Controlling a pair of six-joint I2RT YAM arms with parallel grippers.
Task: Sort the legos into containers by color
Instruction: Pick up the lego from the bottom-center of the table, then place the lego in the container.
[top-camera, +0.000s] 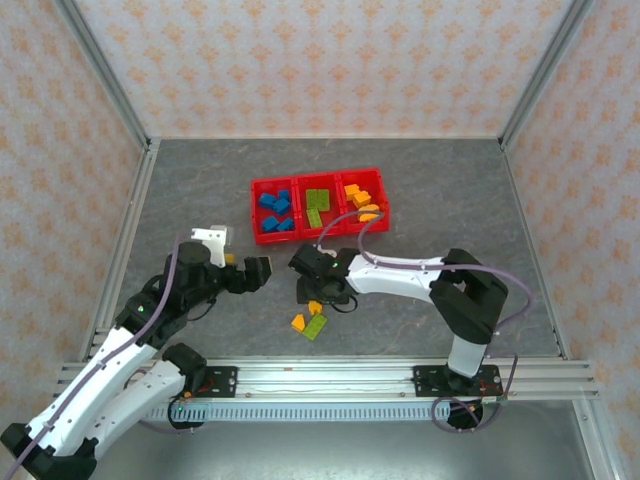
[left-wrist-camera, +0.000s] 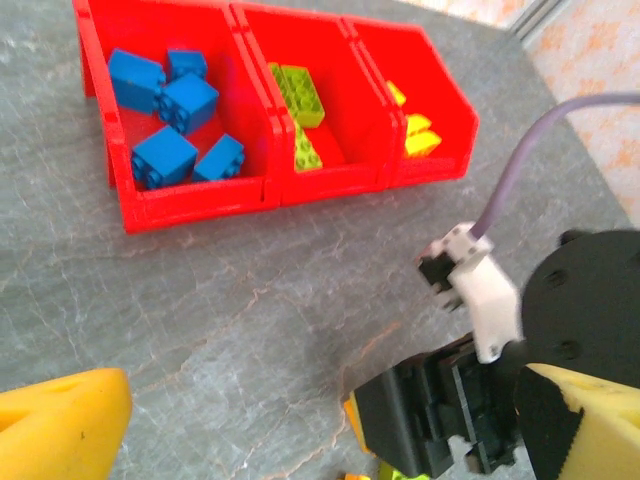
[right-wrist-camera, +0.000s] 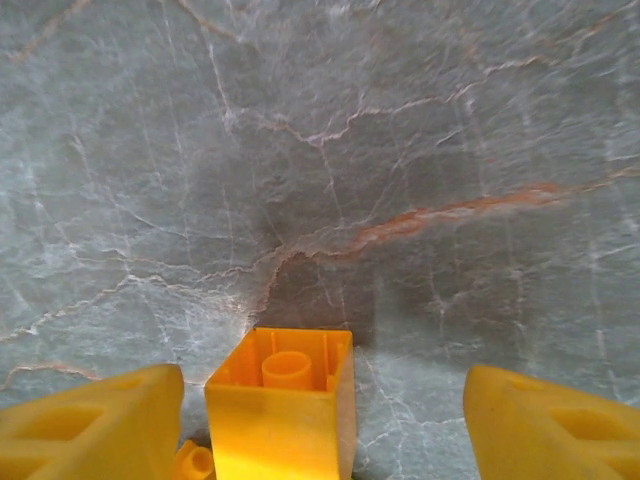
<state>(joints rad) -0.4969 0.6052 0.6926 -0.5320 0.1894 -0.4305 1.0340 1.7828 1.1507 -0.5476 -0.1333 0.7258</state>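
Orange lego (right-wrist-camera: 280, 420) inside parted right claw (right-wrist-camera: 325, 405); arm (top-camera: 400, 275) stretched leftward.

orange lego (right-wrist-camera: 282, 415), lower edge off-frame

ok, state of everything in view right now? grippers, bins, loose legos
left gripper: open, empty.
right gripper: open, straddling the orange brick, not clamped.
orange brick: on its side, between the right gripper's fingers.
green brick: loose on the table, unsorted.
second orange brick: loose on the table, unsorted.
containers: upright; blue legos left, green legos middle, orange-yellow legos right.
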